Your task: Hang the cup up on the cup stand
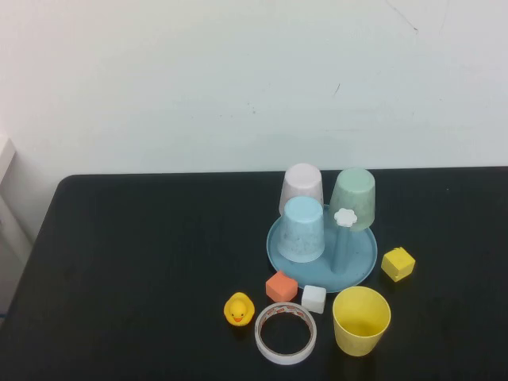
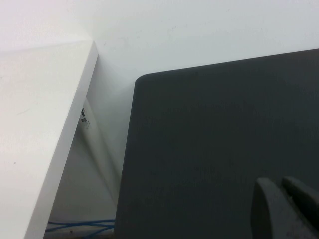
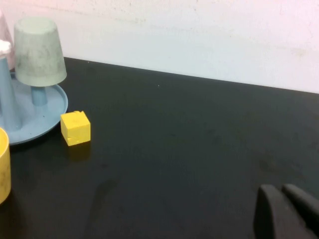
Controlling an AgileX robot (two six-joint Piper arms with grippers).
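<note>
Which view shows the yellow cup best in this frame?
The high view: the cup stands whole and upright in front of the cup stand. The right wrist view catches only its edge; the left wrist view shows none. Left gripper and right gripper hang elsewhere.

We count four cups [image 1: 361,321], three small blocks [image 1: 398,263], one duck [image 1: 239,309], one tape roll [image 1: 286,332], one cup stand [image 1: 359,266].

- Right gripper [image 3: 281,211]: dark fingertips together, lower right corner.
- Pale green cup [image 3: 39,51] upside down on cup stand [image 3: 37,122], upper left.
- Yellow cube [image 3: 76,128] beside the stand's rim.
- The cup [image 3: 4,164]: yellow edge, lower left.
</note>
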